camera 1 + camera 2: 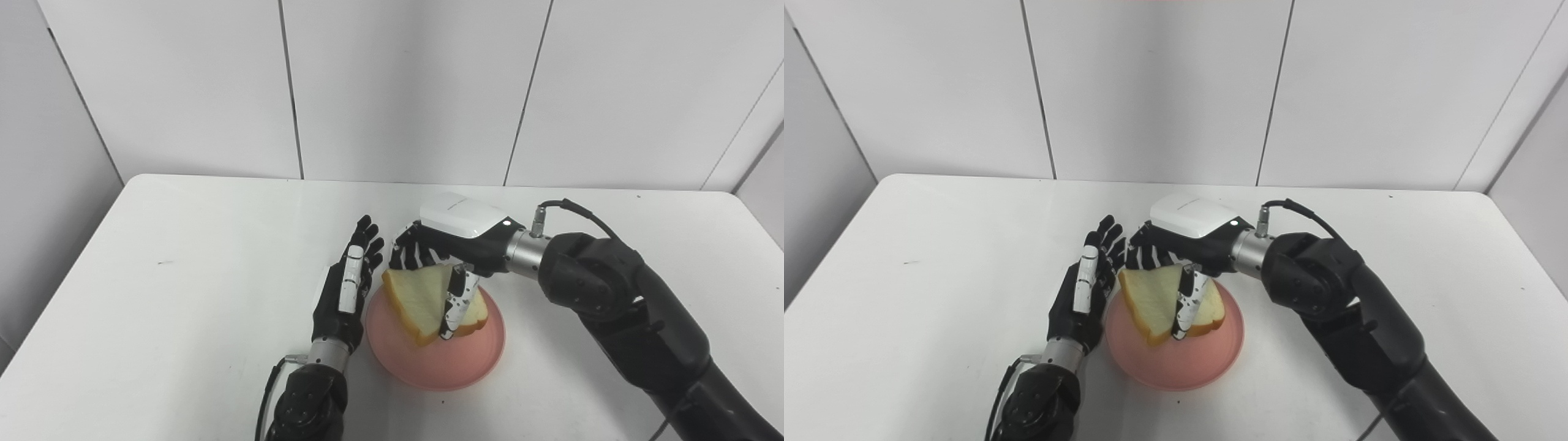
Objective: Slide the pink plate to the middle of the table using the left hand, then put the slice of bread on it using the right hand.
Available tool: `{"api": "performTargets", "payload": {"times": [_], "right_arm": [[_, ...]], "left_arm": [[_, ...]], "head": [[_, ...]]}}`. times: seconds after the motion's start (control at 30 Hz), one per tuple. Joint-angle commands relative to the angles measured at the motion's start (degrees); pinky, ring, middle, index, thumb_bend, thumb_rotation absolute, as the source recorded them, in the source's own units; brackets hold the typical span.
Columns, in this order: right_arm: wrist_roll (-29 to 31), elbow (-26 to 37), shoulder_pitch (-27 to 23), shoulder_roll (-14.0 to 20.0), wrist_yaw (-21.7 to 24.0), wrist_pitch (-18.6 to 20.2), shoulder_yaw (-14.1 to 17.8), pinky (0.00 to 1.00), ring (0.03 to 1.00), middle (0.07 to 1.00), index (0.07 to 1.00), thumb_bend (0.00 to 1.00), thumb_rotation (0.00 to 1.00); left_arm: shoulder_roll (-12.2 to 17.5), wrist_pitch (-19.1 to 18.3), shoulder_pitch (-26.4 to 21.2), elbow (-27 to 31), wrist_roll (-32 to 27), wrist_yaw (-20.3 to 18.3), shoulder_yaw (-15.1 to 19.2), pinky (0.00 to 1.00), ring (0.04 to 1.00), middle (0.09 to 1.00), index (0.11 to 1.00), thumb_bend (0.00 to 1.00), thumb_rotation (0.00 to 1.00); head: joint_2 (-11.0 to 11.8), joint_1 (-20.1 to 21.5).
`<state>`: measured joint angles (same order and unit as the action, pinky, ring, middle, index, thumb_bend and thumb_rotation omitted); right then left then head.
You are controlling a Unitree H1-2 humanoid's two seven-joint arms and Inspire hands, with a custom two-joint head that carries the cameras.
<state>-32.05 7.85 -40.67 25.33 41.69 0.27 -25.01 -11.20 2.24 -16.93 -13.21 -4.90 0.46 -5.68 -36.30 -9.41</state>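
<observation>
The pink plate (441, 361) lies on the white table near the front middle. My right hand (450, 257) is shut on the slice of bread (416, 297) and holds it tilted over the plate, its lower edge at or just above the plate. My left hand (346, 288) is open, fingers straight and pointing away, standing on edge right beside the plate's left rim. The same scene shows in the right eye view, with the bread (1151, 297) over the plate (1182, 361).
The white table (184, 275) has rounded corners and ends at grey wall panels behind. My right forearm (618, 306) reaches in across the table's right front. A small dark speck (162, 263) marks the table at the left.
</observation>
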Motion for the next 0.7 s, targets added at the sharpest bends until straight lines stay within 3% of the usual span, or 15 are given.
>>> {"api": "performTargets", "payload": {"times": [0.0, 0.67], "right_arm": [[0.2, 0.4, -1.5, 0.2, -1.1, -1.6, 0.7, 0.32, 0.398, 0.5, 0.519, 0.51, 0.0], [-6.5, -4.9, 0.3, -0.4, -4.5, -7.9, -2.0, 0.37, 0.404, 0.479, 0.536, 0.51, 0.0]], "left_arm": [[-2.8, 2.6, -2.6, 1.8, 0.5, 0.6, -0.3, 0.97, 0.959, 0.97, 0.942, 0.69, 0.98], [-2.2, 0.6, -3.0, 3.8, 0.9, 2.0, -0.1, 0.91, 0.914, 0.951, 0.933, 0.68, 1.0]], "head": [[0.0, -0.1], [0.4, 0.8]]}}
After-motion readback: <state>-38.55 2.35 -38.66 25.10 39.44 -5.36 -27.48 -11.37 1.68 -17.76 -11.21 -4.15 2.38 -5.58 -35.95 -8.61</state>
